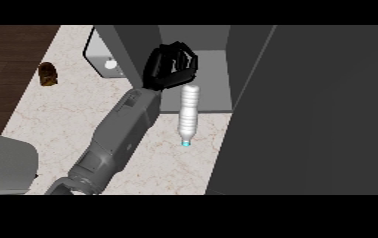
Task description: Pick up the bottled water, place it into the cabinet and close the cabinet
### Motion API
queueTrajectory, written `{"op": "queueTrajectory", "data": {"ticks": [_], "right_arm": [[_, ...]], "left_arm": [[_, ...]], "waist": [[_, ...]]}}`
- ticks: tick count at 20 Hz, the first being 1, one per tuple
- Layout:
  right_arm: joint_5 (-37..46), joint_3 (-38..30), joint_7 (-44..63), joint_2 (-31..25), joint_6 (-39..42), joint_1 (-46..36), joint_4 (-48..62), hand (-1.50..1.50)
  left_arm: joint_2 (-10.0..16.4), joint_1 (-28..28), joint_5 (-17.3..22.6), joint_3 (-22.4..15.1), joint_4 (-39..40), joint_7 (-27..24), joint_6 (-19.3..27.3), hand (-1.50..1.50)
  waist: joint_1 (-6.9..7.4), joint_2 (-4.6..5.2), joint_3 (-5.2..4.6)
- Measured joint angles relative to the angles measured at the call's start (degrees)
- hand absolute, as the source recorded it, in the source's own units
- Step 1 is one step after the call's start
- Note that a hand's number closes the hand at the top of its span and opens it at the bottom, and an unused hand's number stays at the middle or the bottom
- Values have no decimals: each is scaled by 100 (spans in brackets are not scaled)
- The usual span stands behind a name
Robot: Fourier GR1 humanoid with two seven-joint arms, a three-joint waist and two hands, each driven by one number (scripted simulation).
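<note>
The bottled water point(189, 113) is a clear bottle with a blue cap, lying on its side. Its base rests on the cabinet point(210, 94) floor at the front lip, and its cap end points toward me over the marble counter point(74, 117). My left hand point(171, 67) hovers just behind the bottle's base at the cabinet's mouth. Its fingers are curled and nothing shows between them; the base meets the hand's lower edge. The grey forearm runs down to the lower left. The right hand does not show.
The cabinet's dark door point(310, 112) stands open and fills the right side. A white appliance point(103, 57) stands behind the cabinet's left wall. A brown object point(47, 74) lies near the counter's left edge. A pale grey rounded shape point(16, 164) sits at the lower left.
</note>
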Motion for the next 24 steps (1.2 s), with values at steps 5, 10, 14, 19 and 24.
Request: {"op": "queueTrajectory", "data": {"ticks": [5,10,14,19,24], "right_arm": [[-1,-35,-30,-154,-52,18,-21,-150],[-22,-35,-88,-361,-22,50,-6,150],[-57,35,-4,-543,133,-37,-10,150],[-146,317,261,-595,518,-399,-19,150],[-204,376,603,-591,726,-720,-29,150]], "left_arm": [[-5,574,210,-351,-904,329,-227,150],[5,1424,367,-654,-1934,589,-303,150],[133,2327,450,-851,-2871,738,-357,150],[594,3555,597,-904,-4057,873,-394,150],[1055,4740,674,-980,-5368,981,-378,150]], "waist": [[100,-42,4],[221,-90,16],[336,-111,13],[433,-83,1],[419,-72,-5]]}}
